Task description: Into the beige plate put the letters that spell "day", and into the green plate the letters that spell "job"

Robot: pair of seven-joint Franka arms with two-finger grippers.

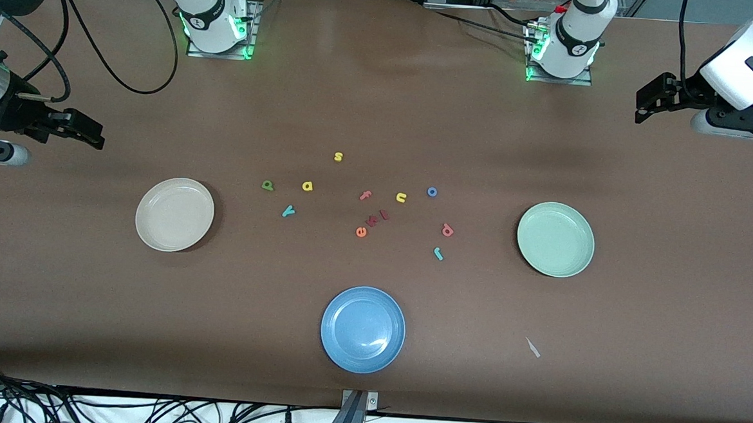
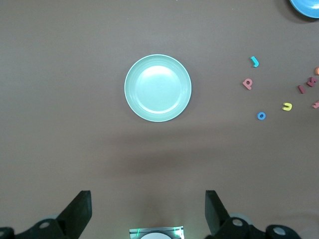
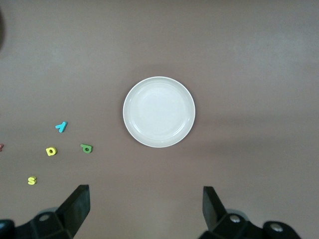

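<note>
The left gripper hangs with its fingers apart and empty above the brown surface at the left arm's end, over bare cloth farther from the front camera than the green plate; the right gripper hangs the same way, fingers spread and holding nothing, at the right arm's end, above bare cloth near the beige plate. Both arms wait. Both plates hold nothing, as does a blue plate lying nearest the front camera, midway along the surface. Between the beige and green plates the foam letters lie scattered and apart, none touching a plate. Toward the beige plate lie the dark green "d", the yellow "a" beside it, and the teal "y" a little nearer the camera. Toward the green plate lie the blue "o", the red "b" and, nearer the camera, the teal "j". In the middle sit a yellow "s", a pink "f", a yellow "u", an orange "e" and two small red pieces too small to read. In the left wrist view the blue plate and several middle letters are cut off at the frame's edge. A small pale scrap lies on the surface nearer the camera than the green plate.
</note>
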